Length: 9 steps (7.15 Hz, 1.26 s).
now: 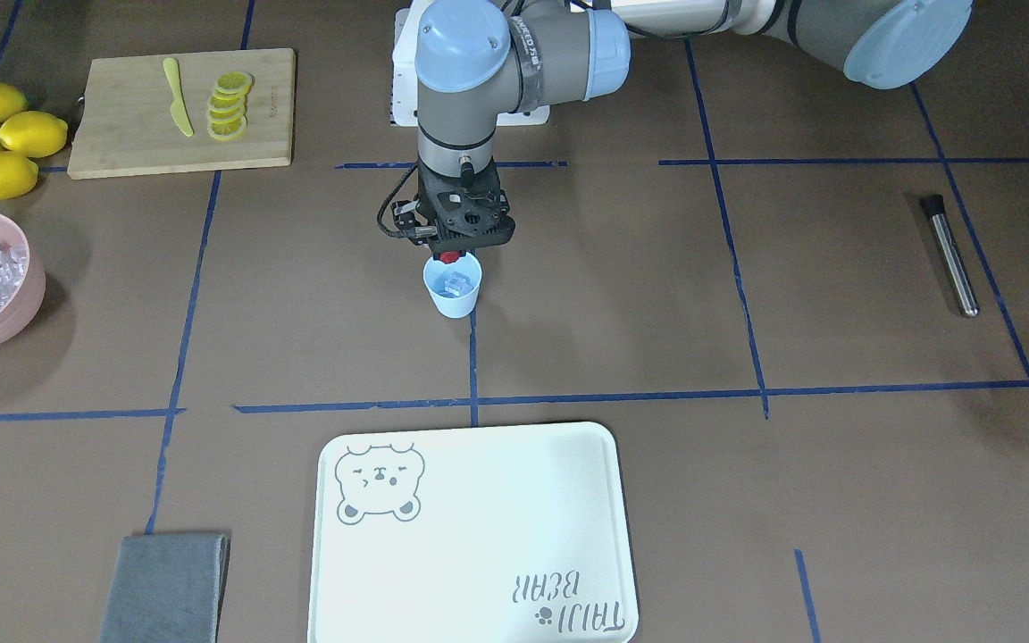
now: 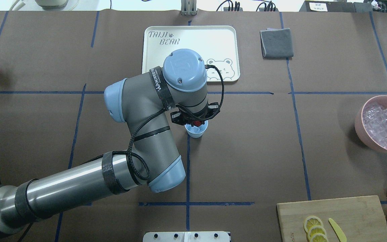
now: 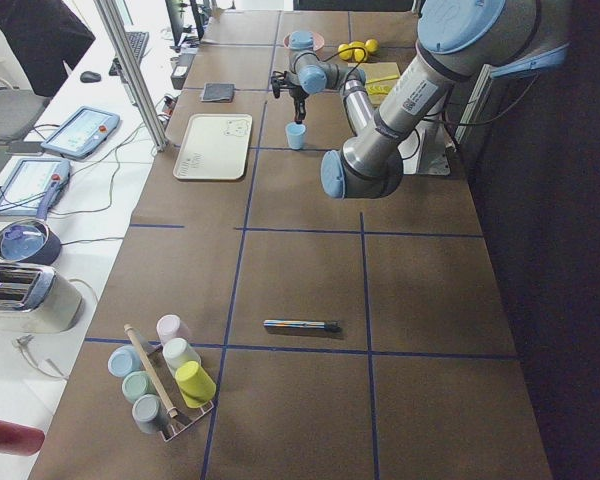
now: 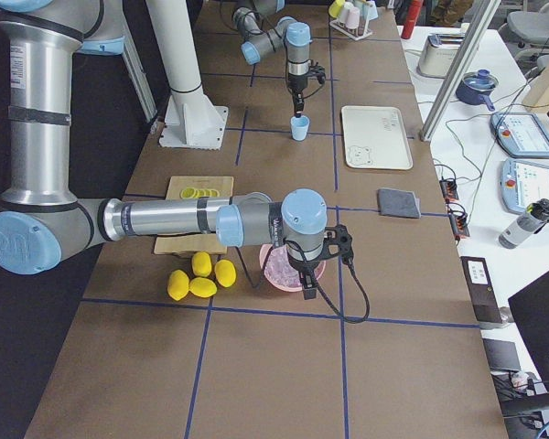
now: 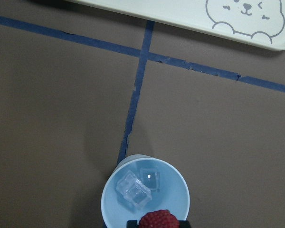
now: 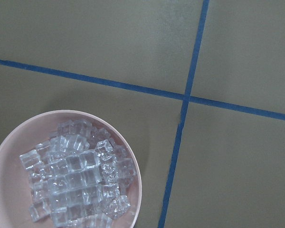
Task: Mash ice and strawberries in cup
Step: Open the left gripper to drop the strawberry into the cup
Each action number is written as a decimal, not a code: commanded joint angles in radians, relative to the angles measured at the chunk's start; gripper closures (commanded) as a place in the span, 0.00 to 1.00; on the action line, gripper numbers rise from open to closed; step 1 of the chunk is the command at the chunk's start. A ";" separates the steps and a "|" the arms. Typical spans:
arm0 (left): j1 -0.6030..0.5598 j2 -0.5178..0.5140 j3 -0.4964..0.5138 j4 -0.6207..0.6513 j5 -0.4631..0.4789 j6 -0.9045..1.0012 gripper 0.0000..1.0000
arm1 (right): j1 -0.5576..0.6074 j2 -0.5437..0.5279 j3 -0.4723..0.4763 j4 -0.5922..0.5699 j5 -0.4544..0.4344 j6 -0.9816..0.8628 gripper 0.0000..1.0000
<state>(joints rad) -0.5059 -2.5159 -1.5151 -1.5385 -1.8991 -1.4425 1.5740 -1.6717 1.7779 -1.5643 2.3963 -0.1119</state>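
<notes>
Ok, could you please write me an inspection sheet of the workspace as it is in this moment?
Surface: brown table with blue tape grid.
Job's things: cup holds two ice cubes; strawberry just above its rim.
Clutter: pink bowl of ice, cutting board with lemon slices, lemons, tray, grey cloth, metal rod.
Grippers: left gripper shut on strawberry over cup; right gripper above pink bowl, fingers open.
Cables: black cable along left arm, off the surface.
Surroundings: toaster and tablets on side bench.
</notes>
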 commanded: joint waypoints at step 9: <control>-0.149 0.318 -0.369 0.159 -0.009 0.355 0.00 | 0.000 0.001 -0.012 0.000 0.000 0.004 0.01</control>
<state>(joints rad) -0.6006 -2.3216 -1.7359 -1.4553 -1.9050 -1.2286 1.5738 -1.6699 1.7675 -1.5647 2.3961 -0.1081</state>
